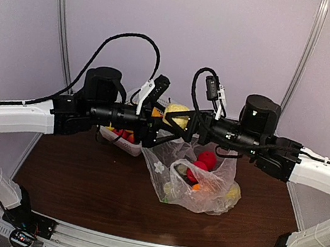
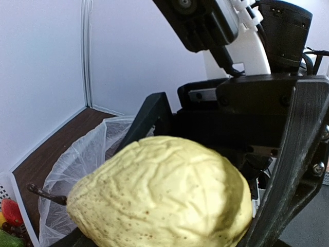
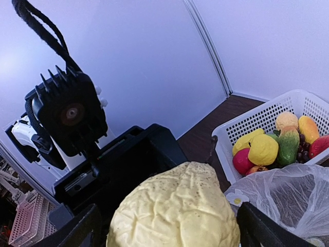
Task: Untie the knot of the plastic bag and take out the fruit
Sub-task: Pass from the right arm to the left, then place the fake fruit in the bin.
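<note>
A wrinkled yellow-green fruit (image 1: 177, 114) hangs in the air above the table's back middle, between both grippers. My left gripper (image 1: 166, 124) is shut on it, and the fruit (image 2: 164, 200) fills its jaws. My right gripper (image 1: 185, 122) faces it from the other side, open, its fingers (image 3: 267, 229) flanking the fruit (image 3: 177, 211) with a small gap. The plastic bag (image 1: 206, 182) lies slack on the table below, mouth upward, with a red fruit (image 1: 207, 158) and an orange one (image 1: 197, 185) inside. No knot shows.
A white lattice basket (image 1: 124, 144) sits at the back left under the left arm; the right wrist view shows its wall (image 3: 257, 123) and several coloured fruits inside. Bag film (image 2: 77, 159) lies just below the grippers. Both forearms span the table's width.
</note>
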{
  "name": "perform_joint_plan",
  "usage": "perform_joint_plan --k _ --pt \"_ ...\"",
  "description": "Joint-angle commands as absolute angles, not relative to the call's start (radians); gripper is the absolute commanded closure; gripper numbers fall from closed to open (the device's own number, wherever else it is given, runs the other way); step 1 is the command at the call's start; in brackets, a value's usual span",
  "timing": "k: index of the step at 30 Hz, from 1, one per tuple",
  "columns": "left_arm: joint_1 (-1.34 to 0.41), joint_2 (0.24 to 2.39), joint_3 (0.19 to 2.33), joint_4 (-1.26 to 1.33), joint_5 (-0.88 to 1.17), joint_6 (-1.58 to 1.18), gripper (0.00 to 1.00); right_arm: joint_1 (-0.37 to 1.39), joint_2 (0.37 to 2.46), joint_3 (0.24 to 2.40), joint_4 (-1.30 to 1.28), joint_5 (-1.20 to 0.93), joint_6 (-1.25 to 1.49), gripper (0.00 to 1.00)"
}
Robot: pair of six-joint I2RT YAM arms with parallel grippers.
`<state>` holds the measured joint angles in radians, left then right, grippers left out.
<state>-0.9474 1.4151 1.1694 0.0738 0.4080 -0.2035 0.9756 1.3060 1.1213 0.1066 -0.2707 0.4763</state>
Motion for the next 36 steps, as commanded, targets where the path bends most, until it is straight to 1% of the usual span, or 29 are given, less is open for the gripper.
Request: perform_joint_plan --k 1,5,11,14,19,22,28,30,36 --pt "-0.945 1.401 1.197 0.051 0.373 -0.192 0.35 0.981 1.236 1.138 0.044 -0.189 0.430 0.05" --pt "-0.942 1.388 1.191 0.007 0.352 -0.189 0.36 0.980 1.185 1.166 -0.065 -0.083 0.386 0.00" --pt "-0.898 1.367 1.173 -0.042 0.357 -0.216 0.37 0.980 1.130 1.192 -0.155 0.038 0.368 0.00" --pt "-0.817 1.347 1.153 -0.052 0.371 -0.242 0.37 0.980 1.109 1.187 -0.185 0.095 0.359 0.00" --pt "-0.595 1.352 1.132 -0.091 0.368 -0.291 0.37 0.980 1.097 1.165 -0.206 0.139 0.359 0.00" --pt "-0.491 1.395 1.139 -0.127 0.350 -0.319 0.37 0.980 1.100 1.159 -0.217 0.152 0.360 0.00" --pt "-0.328 1.504 1.194 -0.227 0.242 -0.317 0.37 0.980 1.083 1.146 -0.231 0.166 0.357 0.00" --pt "-0.301 1.538 1.205 -0.254 0.218 -0.311 0.38 0.979 1.073 1.136 -0.231 0.173 0.355 0.00" --pt "-0.296 1.680 1.283 -0.365 0.131 -0.227 0.37 0.980 1.052 1.106 -0.225 0.188 0.359 0.00"
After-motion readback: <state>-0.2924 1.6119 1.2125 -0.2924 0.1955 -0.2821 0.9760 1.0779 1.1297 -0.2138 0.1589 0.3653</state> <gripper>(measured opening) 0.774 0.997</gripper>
